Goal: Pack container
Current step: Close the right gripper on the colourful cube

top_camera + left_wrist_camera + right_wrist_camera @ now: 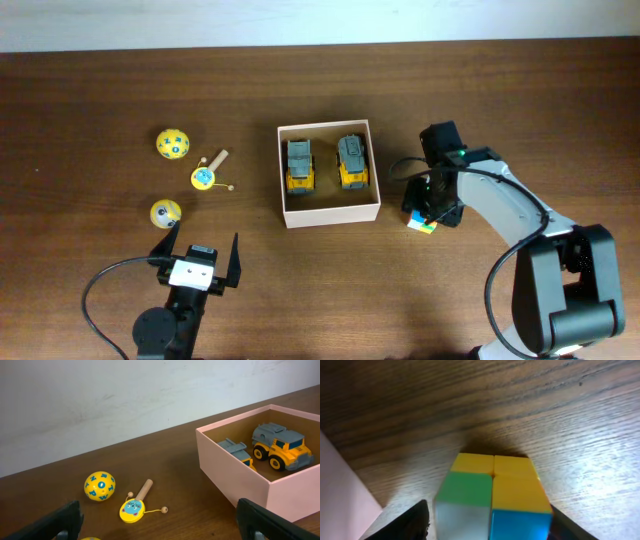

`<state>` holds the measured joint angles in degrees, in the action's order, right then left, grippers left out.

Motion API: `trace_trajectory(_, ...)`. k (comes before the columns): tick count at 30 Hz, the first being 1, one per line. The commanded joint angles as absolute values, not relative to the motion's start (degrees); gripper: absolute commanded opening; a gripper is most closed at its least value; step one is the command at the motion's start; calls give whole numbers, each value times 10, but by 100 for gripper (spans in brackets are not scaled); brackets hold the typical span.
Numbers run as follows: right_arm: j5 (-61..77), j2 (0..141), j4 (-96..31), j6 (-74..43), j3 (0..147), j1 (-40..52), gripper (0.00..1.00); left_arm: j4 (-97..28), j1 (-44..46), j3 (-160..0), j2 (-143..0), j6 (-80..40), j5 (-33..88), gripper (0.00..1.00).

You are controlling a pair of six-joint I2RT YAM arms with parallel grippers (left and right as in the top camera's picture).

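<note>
The container (pixel 330 217) is a shallow square box with pale walls at the table's middle; its near wall (pixel 240 480) shows in the left wrist view. Two yellow and grey toy trucks (pixel 299 165) (pixel 353 162) stand side by side inside it. Just right of the box a small multicoloured cube (pixel 422 224) rests on the table. My right gripper (pixel 428 208) is open and straddles this cube (pixel 490 495), with a thin gap at the left finger (pixel 410 522). My left gripper (pixel 200 243) stands wide open and holds nothing, near the front edge.
Left of the box lie a yellow ball with blue letters (pixel 172 143) (pixel 99 485), a yellow cat-face rattle drum on a wooden stick (pixel 205 177) (pixel 132 510), and a second yellow ball (pixel 165 212). The box wall (pixel 340 495) is close on the cube's left.
</note>
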<state>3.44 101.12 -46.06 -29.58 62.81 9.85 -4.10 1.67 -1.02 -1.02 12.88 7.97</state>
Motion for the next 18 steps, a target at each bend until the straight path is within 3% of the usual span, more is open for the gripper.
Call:
trace_trajectory(1,22,1016,-438,-293,604,102,64,-42,13,-7,-10,138,77,99)
trace_trajectory(14,3,1016,-396,-278,576,102,63,-42,13,-7,-10,138,77,99)
trace_trajectory(18,4,1016,-392,-278,576,102,52,-42,13,-7,-10,138,77,99)
